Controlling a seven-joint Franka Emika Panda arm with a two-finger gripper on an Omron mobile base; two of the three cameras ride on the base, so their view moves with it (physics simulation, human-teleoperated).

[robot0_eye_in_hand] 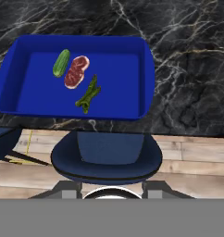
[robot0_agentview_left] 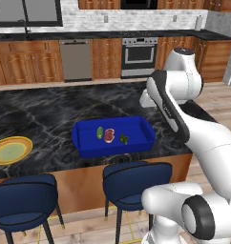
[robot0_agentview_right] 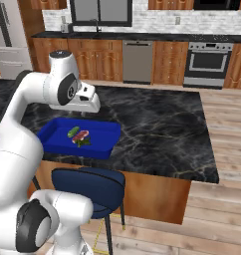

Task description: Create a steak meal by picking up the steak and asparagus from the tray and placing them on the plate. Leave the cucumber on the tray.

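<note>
The hand [robot0_agentview_right: 95, 105] hangs above the black marbled surface [robot0_agentview_right: 157, 129], over the far edge of the tray in the right base view. Its fingers are spread apart and grip nothing.

Below and in front of it, the blue tray [robot0_eye_in_hand: 146, 74] sits near the surface's front edge. Inside it, toward the left half in the hand view, lie three items close together: the cucumber [robot0_eye_in_hand: 61, 63] leftmost, the steak [robot0_eye_in_hand: 76, 71] just beside it, and the asparagus [robot0_eye_in_hand: 89, 94] just to the right of the steak and nearer the front wall. The three appear apart from one another, though the gap between steak and asparagus is very small.

The plate [robot0_agentview_left: 11, 149] rests on the same surface well to the left of the tray, at the edge of the left base view.

Two blue stools [robot0_agentview_left: 136, 181] stand against the front of the surface. No writing or label can be read on anything.
</note>
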